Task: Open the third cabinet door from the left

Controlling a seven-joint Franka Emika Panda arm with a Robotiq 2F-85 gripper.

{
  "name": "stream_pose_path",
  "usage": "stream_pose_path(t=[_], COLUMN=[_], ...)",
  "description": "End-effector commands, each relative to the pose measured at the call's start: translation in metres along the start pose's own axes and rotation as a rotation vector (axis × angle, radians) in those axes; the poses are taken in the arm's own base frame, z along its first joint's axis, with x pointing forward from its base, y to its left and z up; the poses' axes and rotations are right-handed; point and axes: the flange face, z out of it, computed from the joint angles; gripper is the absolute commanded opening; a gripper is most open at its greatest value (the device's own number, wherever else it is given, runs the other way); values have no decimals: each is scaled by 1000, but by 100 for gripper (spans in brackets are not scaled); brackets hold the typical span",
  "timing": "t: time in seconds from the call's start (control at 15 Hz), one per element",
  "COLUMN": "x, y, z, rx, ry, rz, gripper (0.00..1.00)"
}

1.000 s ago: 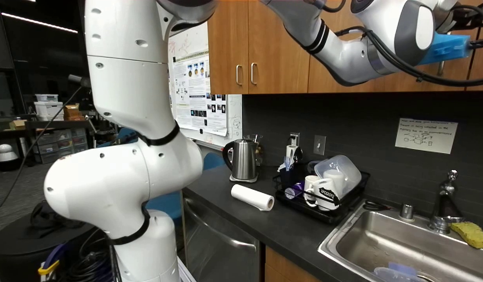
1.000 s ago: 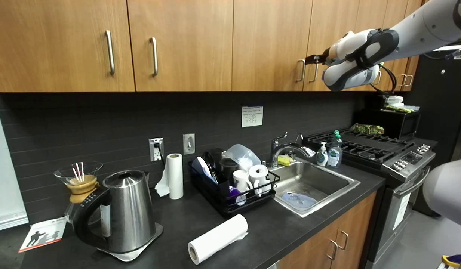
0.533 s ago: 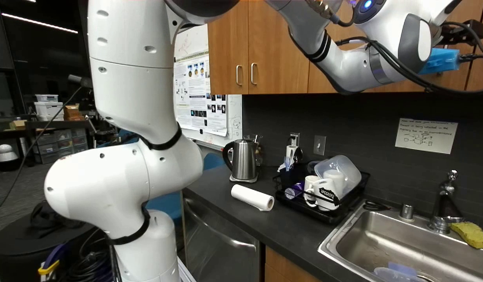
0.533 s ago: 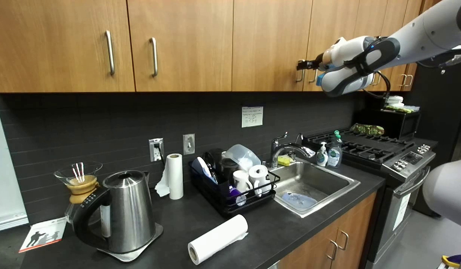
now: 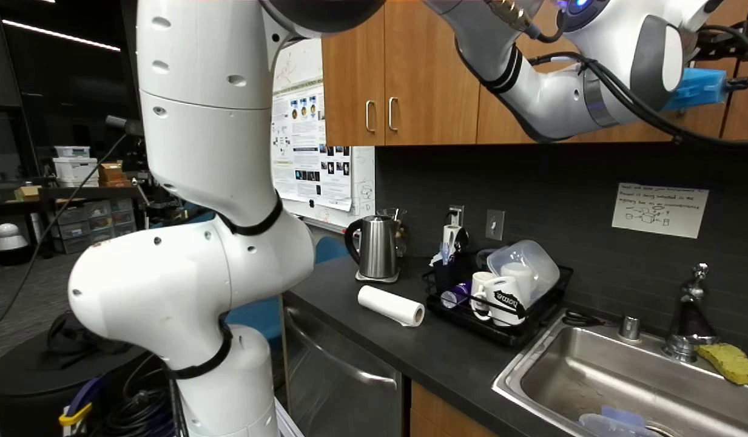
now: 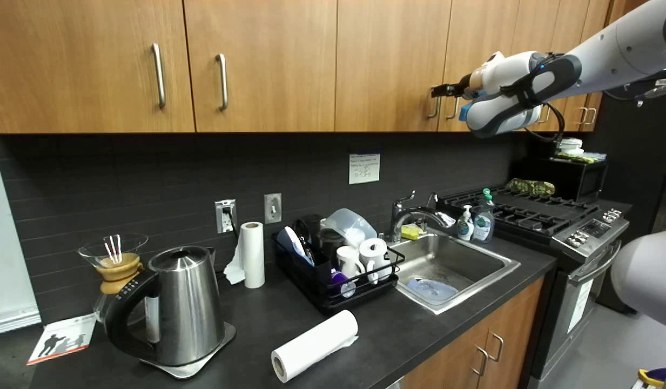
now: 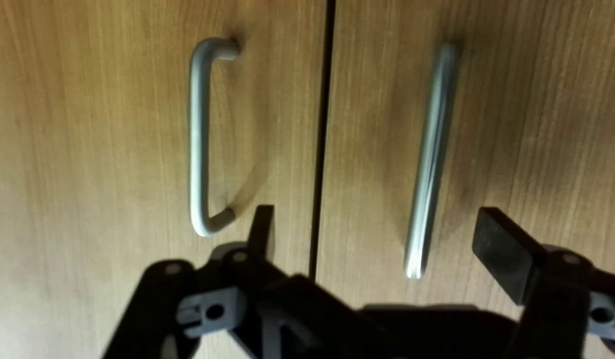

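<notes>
The third cabinet door from the left (image 6: 389, 65) is wooden and closed, and also shows in an exterior view (image 5: 628, 135). Its metal bar handle (image 6: 435, 108) is near its lower right edge. My gripper (image 6: 436, 91) is in front of the handle's upper end. In the wrist view, which appears upside down, my gripper (image 7: 376, 224) is open and empty. The third door's handle (image 7: 431, 162) runs between the spread fingers, touching neither. How deep the fingertips are is unclear. In an exterior view the gripper is visible at the door handles.
The fourth door's handle (image 7: 200, 134) is close beside one finger, across the dark door gap (image 7: 321, 149). Below are the sink (image 6: 451, 265), faucet (image 6: 405, 216), dish rack (image 6: 333, 292), kettle (image 6: 187, 308) and paper roll (image 6: 314, 346) on the counter.
The gripper has moved left and slightly down in an exterior view, from between the two handles to the third door's handle, then shifted slightly back right and up. The doors have not moved.
</notes>
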Motion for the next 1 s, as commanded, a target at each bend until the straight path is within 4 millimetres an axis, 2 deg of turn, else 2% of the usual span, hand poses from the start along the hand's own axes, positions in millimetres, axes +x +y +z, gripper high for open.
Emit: stream_pose_path(t=[0.0,0.4,0.47,0.53,0.6,0.93], x=[12,17,16,14,13,7], y=[4,8,8,7,6,5], z=[3,4,4,5,5,6], rx=[23,35,39,43,48,65], ry=[41,62,60,60,58,53], rz=[24,45,46,49,49,44], gripper=[100,100,94,74,69,31])
